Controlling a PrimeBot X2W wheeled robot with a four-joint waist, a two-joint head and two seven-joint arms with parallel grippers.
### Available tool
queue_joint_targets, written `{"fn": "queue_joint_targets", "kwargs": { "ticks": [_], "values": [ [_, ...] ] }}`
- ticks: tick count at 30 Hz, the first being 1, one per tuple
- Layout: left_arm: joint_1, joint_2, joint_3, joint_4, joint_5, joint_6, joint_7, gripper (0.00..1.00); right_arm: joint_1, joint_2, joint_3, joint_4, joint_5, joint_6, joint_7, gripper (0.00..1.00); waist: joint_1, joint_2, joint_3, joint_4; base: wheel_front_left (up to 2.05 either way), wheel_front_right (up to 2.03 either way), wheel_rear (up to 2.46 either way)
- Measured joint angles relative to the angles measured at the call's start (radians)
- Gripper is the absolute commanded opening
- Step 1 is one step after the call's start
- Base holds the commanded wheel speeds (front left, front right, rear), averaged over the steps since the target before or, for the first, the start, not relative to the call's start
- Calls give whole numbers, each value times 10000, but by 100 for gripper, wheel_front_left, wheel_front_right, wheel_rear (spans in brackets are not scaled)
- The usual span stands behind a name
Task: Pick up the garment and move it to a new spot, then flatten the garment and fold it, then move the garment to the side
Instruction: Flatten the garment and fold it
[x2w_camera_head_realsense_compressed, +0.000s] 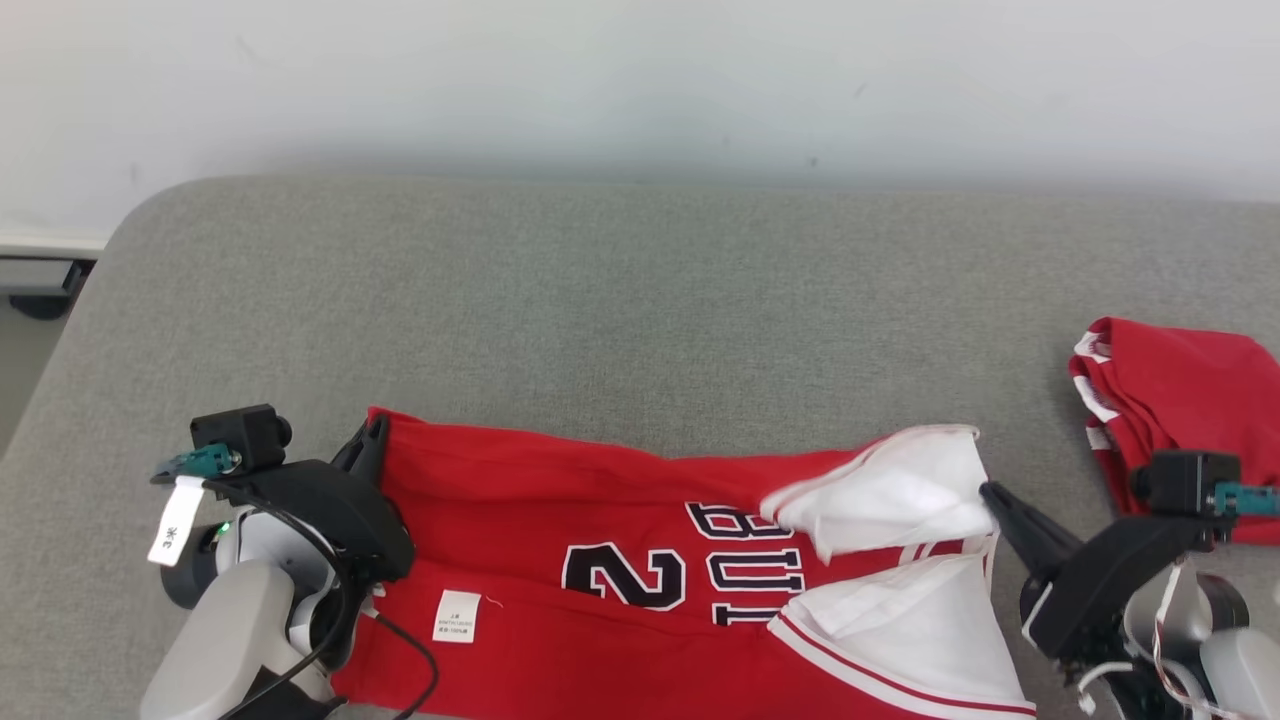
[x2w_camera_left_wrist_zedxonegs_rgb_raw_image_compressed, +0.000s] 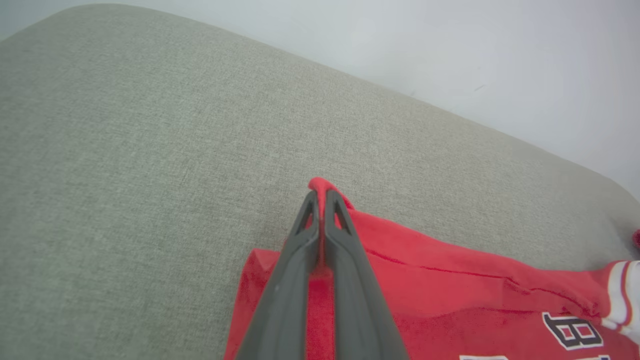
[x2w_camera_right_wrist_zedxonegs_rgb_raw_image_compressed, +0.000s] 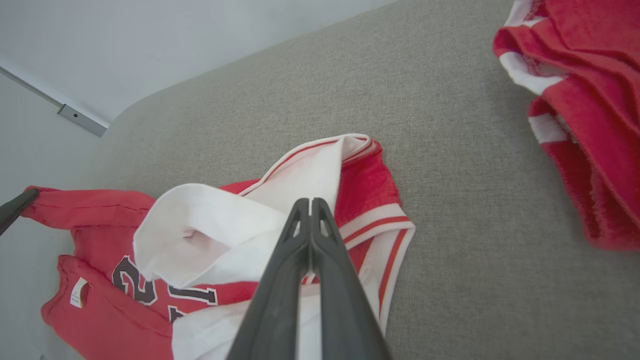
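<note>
The garment (x2w_camera_head_realsense_compressed: 540, 490) is a red jersey with dark lettering and white sleeves, spread lengthwise along the near edge of the grey table (x2w_camera_head_realsense_compressed: 640, 300). My left gripper (x2w_camera_head_realsense_compressed: 374, 428) is shut on its far left corner. In the left wrist view, red cloth (x2w_camera_left_wrist_zedxonegs_rgb_raw_image_compressed: 450, 295) is pinched between the fingers of the left gripper (x2w_camera_left_wrist_zedxonegs_rgb_raw_image_compressed: 320, 194) and pokes out past the tips. My right gripper (x2w_camera_head_realsense_compressed: 986, 490) is shut on the white sleeve (x2w_camera_head_realsense_compressed: 890, 500) at the right end. In the right wrist view, the right gripper (x2w_camera_right_wrist_zedxonegs_rgb_raw_image_compressed: 311, 202) has its closed tips on the white cloth (x2w_camera_right_wrist_zedxonegs_rgb_raw_image_compressed: 235, 225), which is folded back over the red.
A second red and white piece of clothing (x2w_camera_head_realsense_compressed: 1175, 400) lies bunched at the table's right edge, also seen in the right wrist view as a red heap (x2w_camera_right_wrist_zedxonegs_rgb_raw_image_compressed: 585, 100). Bare grey tabletop stretches behind the jersey up to the white wall (x2w_camera_head_realsense_compressed: 640, 80).
</note>
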Motion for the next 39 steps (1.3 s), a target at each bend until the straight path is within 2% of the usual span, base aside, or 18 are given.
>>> {"fn": "queue_joint_targets", "kwargs": {
  "ticks": [4, 10, 16, 27, 36, 37, 38, 39],
  "values": [
    [105, 102, -159, -324, 33, -84, -244, 0, 939, -2, -65, -1137, 314, -13, 364, 0, 0, 0, -244, -153, 0, 0, 0],
    [521, 215, -96, -621, 15, -84, -529, 0, 1706, 12, -382, -2224, 506, -483, 671, 0, 1, 0, -276, -218, 0, 0, 0],
    [855, 276, 105, -811, -96, -84, -731, 0, 2306, 29, -593, -3141, 773, -809, 1108, 0, 1, 1, -270, -183, 0, 0, 0],
    [1444, 286, 138, -888, -190, -94, -918, 0, 3340, 104, -598, -4192, 1139, -1388, 1998, 0, 1, 1, -211, -107, 0, 0, 0],
    [1777, 395, 90, -840, -173, -81, -899, 0, 3781, 58, -500, -4468, 1202, -1845, 2765, 0, 2, 0, -163, -111, 0, 0, 0],
    [1776, 422, 77, -832, -171, -81, -888, 0, 3818, 44, -431, -4479, 1202, -1847, 2876, 48, 3, 1, -158, -115, 0, 0, 0],
    [1775, 458, 42, -823, -130, -79, -888, 29, 3911, 42, -362, -4479, 1218, -1847, 2989, 100, 3, 1, -154, -119, 0, 0, 0],
    [1775, 500, -8, -813, -40, -63, -888, 95, 3997, 36, -278, -4462, 1256, -1847, 3120, 100, 3, 0, -152, -123, 0, 0, 0]
  ]
}}
